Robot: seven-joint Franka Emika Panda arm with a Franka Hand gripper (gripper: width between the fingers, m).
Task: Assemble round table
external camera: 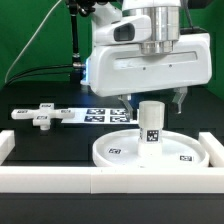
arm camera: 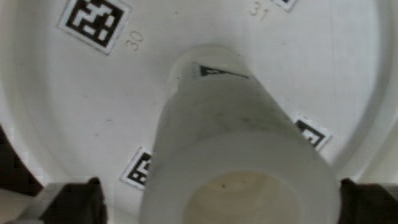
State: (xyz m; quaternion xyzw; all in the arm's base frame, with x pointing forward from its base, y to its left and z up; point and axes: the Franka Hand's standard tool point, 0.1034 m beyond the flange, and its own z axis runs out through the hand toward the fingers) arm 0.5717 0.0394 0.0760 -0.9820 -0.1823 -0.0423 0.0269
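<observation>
You have the short thick post (external camera: pixel 151 120) standing upright at the middle of the large rimmed disc (external camera: pixel 150 164). Both are smooth matte white plastic and carry small black-and-white square tags (arm camera: pixel 96 22) that show patterns but no readable words. The gripper (external camera: pixel 152 100) hangs right over the post's top, jaws spread wide and grasping nothing, with one finger on either side of it. Farther out on your black worktop (external camera: pixel 50 140) lie the cross-shaped piece (external camera: pixel 42 115) toward the exterior view's left, the marker board (external camera: pixel 100 113) behind the disc, and a long white rail (external camera: pixel 100 182) along the near edge.
</observation>
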